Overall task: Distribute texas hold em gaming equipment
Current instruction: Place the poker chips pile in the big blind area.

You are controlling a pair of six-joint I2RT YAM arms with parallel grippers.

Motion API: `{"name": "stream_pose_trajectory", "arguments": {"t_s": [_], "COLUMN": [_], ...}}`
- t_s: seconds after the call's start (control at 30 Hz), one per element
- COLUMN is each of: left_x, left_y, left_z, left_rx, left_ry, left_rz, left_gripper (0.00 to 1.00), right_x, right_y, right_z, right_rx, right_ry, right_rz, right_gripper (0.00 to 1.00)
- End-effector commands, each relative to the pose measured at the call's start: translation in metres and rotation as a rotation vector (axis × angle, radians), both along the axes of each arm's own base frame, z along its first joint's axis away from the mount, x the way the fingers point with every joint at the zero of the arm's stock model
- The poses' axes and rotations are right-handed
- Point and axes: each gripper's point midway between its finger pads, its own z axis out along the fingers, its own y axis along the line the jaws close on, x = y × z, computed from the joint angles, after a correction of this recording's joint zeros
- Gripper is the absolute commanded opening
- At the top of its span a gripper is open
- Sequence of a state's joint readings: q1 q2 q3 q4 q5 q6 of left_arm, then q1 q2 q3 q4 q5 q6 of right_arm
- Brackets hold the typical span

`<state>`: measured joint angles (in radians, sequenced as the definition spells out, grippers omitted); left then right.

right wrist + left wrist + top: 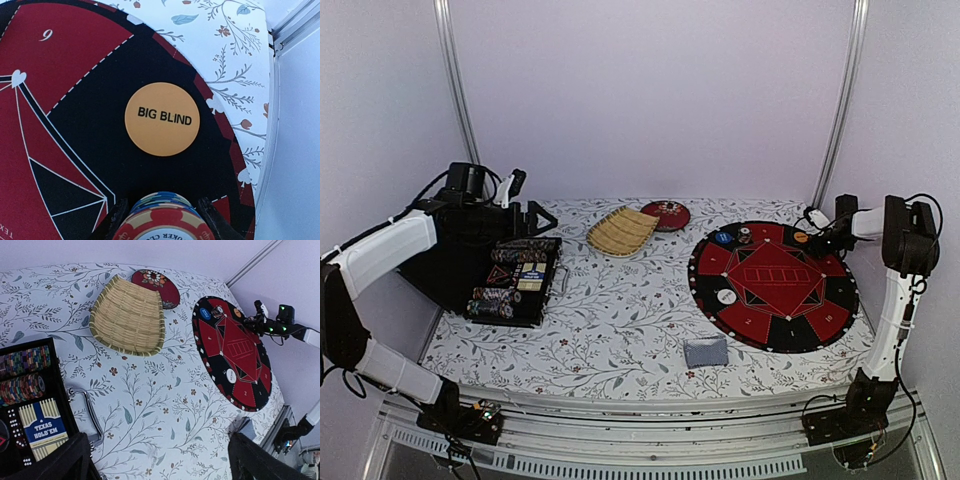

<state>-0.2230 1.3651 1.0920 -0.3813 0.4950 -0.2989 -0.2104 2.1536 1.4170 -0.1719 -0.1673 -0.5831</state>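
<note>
My right gripper is opening around a short stack of poker chips with a red-and-cream chip on top. The stack stands on the black rim of the round red-and-black poker mat, just short of the orange BIG BLIND button. On the mat lie a blue button, a small chip stack and a white button. A grey-blue card deck lies on the cloth in front of the mat. My left gripper hangs wide open and empty above the cloth, beside the open black case.
The case holds rows of mixed-colour chips and a Texas Hold'em card box; its metal handle sticks out towards the middle of the table. A woven bamboo tray and a round red lacquer dish sit at the back centre.
</note>
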Motion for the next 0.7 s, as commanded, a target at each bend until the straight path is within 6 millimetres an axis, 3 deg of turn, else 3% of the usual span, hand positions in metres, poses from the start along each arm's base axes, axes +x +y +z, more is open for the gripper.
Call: {"name": "stream_pose_trajectory", "arguments": {"t_s": [0.0, 0.33, 0.37, 0.4, 0.43, 0.47, 0.67], "left_x": [-0.003, -0.003, -0.003, -0.004, -0.004, -0.004, -0.004], "left_y": [0.009, 0.013, 0.013, 0.013, 0.013, 0.013, 0.013], "left_z": [0.007, 0.01, 0.01, 0.01, 0.01, 0.009, 0.009], "left_rx": [0.014, 0.018, 0.018, 0.018, 0.019, 0.02, 0.024], "left_ry": [-0.022, -0.027, -0.027, -0.028, -0.028, -0.027, -0.028], "left_rz": [0.019, 0.029, 0.029, 0.027, 0.028, 0.027, 0.026], "left_gripper": [0.98, 0.98, 0.98, 0.98, 0.98, 0.98, 0.98], "right_x": [-0.019, -0.015, -0.015, -0.014, -0.014, -0.012, -0.006], "right_y": [-0.002, -0.001, -0.001, -0.001, 0.0, 0.001, 0.008], "right_z": [-0.028, -0.025, -0.025, -0.025, -0.023, -0.02, 0.009], "right_rx": [0.003, 0.009, 0.011, 0.017, 0.022, 0.026, 0.059], "right_ry": [0.115, 0.109, 0.109, 0.107, 0.102, 0.093, 0.025], "right_rz": [-0.005, -0.003, -0.005, -0.006, -0.005, -0.002, 0.017], "right_gripper": [0.47, 0.61, 0.65, 0.76, 0.96, 1.0, 0.99]}}
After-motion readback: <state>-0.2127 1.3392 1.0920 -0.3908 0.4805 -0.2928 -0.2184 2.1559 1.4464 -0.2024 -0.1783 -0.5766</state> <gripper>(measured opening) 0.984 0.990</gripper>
